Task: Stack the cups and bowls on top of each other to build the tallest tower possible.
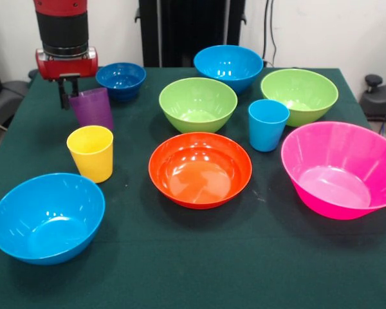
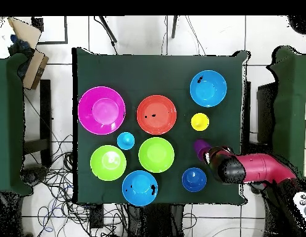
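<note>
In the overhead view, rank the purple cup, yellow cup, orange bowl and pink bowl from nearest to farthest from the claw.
1. Purple cup: right at the claw, at the table's right side.
2. Yellow cup: just above the purple cup in the picture.
3. Orange bowl: mid-table, left of the yellow cup.
4. Pink bowl: far left of the table.

Front camera faces me across the table point(image 1: 180, 257), close and low; overhead camera looks straight down; both share the table point(image 2: 158, 68).

Reaches down vertically, red and black arm point(image 1: 63, 29) upright. Gripper point(image 1: 68, 96) low, fingers point(image 1: 64, 95) closed on the purple cup's point(image 1: 92, 109) rim.
</note>
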Robot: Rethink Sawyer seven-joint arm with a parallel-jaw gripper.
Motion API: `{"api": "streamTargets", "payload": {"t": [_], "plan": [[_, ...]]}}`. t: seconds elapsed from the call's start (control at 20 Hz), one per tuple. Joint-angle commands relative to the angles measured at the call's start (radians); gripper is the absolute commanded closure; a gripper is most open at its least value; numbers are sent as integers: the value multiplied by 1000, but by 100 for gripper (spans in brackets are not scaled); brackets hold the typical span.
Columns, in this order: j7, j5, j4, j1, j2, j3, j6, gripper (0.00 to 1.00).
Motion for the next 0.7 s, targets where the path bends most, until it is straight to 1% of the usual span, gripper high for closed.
{"api": "streamTargets", "payload": {"t": [0.05,0.5,0.7], "plan": [[71,-13,26,54,41,-25,-59,100],[58,-9,27,55,41,-26,-67,100],[68,-2,28,58,39,-31,-70,100]]}}
